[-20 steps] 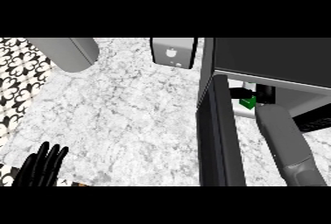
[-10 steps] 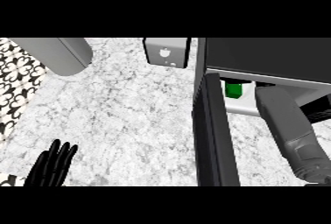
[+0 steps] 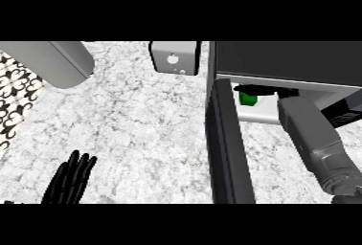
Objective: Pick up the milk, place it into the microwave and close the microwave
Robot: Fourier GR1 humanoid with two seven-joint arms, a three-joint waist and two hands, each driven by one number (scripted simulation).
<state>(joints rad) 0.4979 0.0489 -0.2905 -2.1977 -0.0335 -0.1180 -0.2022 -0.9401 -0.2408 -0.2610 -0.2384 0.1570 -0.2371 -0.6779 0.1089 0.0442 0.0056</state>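
We saw the milk [image 3: 247, 98] upright inside the microwave [image 3: 283, 57], touching or just ahead of our right hand [image 3: 277, 90] — whether that hand gripped it, we could not tell. The open door [image 3: 228, 143] stood edge-on beside the right forearm; our left hand [image 3: 69, 181] was spread over the counter, away from the door.

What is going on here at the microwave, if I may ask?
The robot's right hand is inside the open microwave, right at the milk, of which only a green part shows; whether it grips it cannot be seen. The microwave door stands open, not yet closed. The left hand rests open at the lower left.
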